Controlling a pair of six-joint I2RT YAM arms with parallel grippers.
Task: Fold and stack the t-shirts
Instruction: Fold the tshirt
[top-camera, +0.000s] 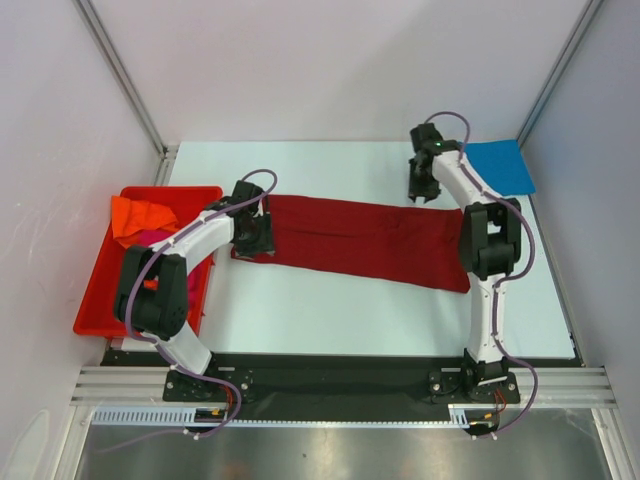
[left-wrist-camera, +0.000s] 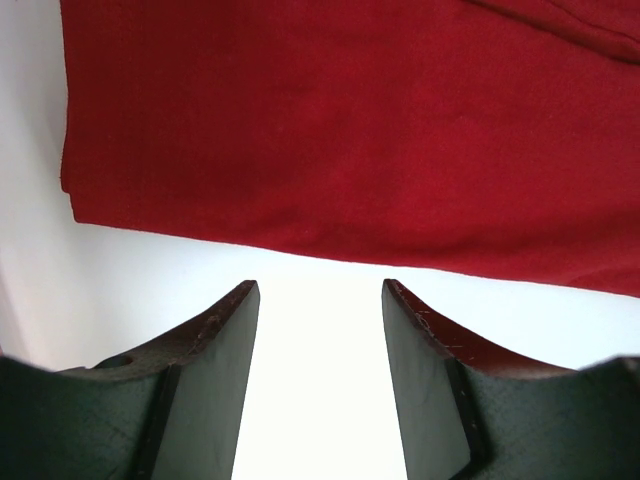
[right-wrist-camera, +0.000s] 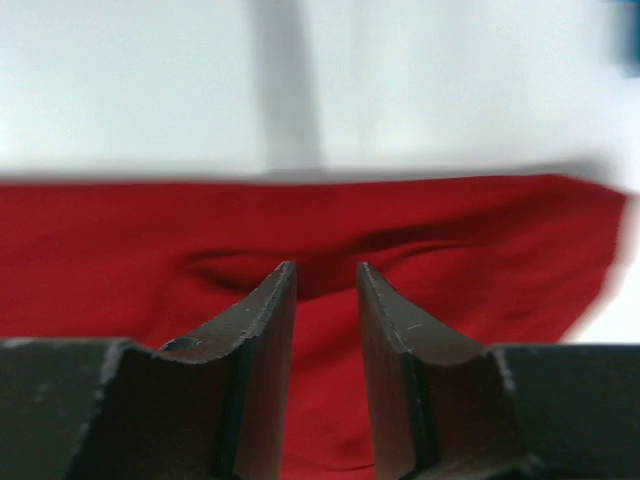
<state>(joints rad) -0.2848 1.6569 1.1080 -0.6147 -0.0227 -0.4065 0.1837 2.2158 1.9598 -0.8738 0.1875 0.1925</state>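
I see the dark red t-shirt (top-camera: 365, 238) spread as a long band across the table (top-camera: 330, 300). My left gripper (left-wrist-camera: 320, 285) sits just off its left end, fingers spread and empty. My right gripper (right-wrist-camera: 326, 266) hangs over its far right corner, fingers narrowly apart, pinching nothing I can see. A blue t-shirt (top-camera: 500, 165) lies beyond that corner.

Left arm (top-camera: 185, 243) folded at the elbow, reaching inward. I see left gripper (top-camera: 253, 235) low, jaws wide apart. Right arm (top-camera: 487, 245) stretched far forward. Right gripper (top-camera: 422, 190) points down, jaws narrowly parted.
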